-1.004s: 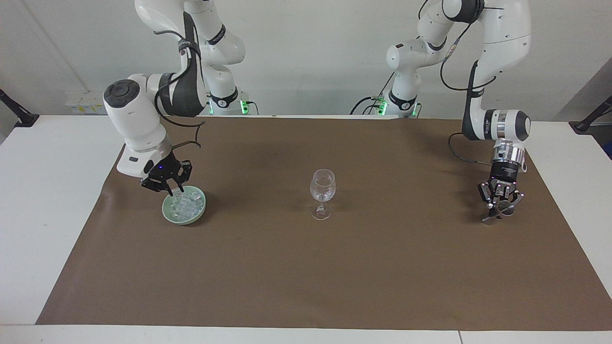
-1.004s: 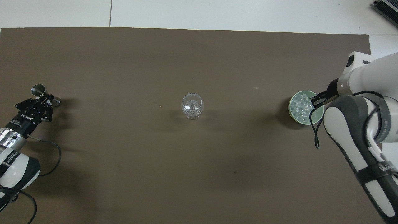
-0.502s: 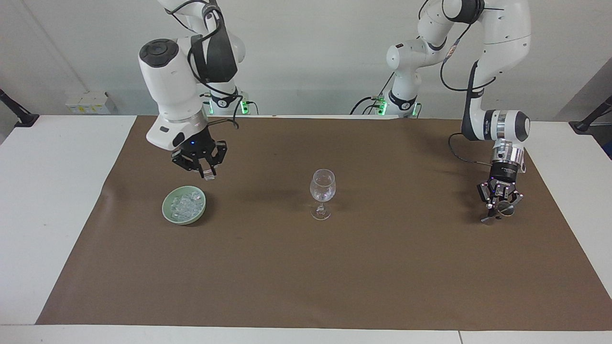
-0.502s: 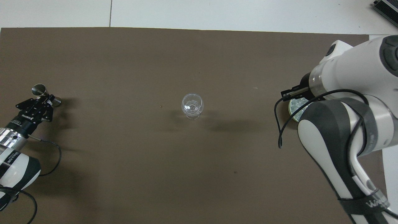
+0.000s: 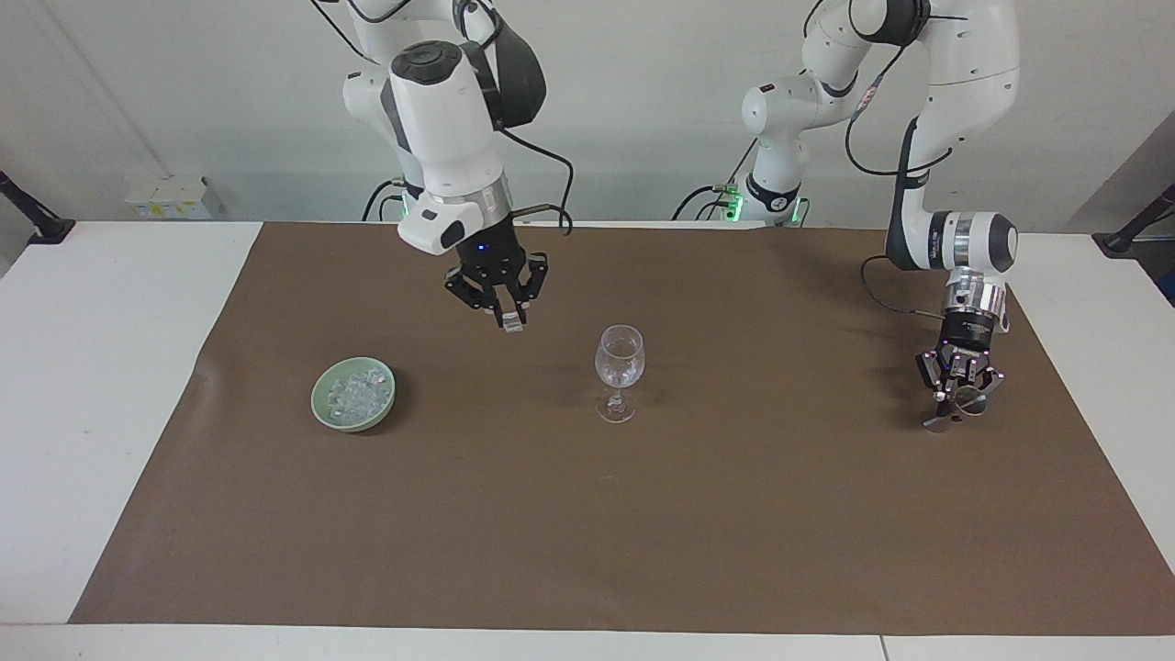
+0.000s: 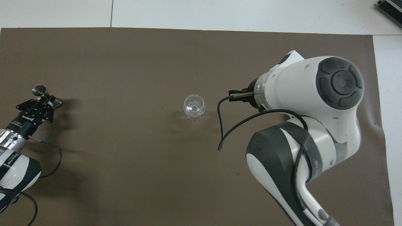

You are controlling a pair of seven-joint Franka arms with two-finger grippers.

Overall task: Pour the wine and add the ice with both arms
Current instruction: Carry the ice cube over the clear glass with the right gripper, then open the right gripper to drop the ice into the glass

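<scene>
While the right arm carries its load, the scene reads as follows.

Ice cube in transit: one small clear ice cube is pinched between the fingertips of the right gripper.
Right gripper: closed on that cube, pointing down, raised over bare brown mat between the bowl and the wine glass, closer to the glass. In the overhead view its fingers stick out from under its own wrist.
Right arm: its white wrist housing fills much of the overhead view and covers the bowl there.
Remaining ice: a heap of clear cubes lies in the pale green bowl.
Bowl: upright on the mat toward the right arm's end of the table, well apart from the glass.
Wine glass: clear stemmed glass stands upright mid-mat; from above its bowl looks to hold no cube.
Left gripper: low over the mat at the left arm's end, closed around a metal jigger.
Jigger: double-coned and steel; from above one open cup sticks out past the gripper on the side away from the robots. Whether its base touches the mat I cannot tell.
Mat: brown sheet covers most of the white table.
</scene>
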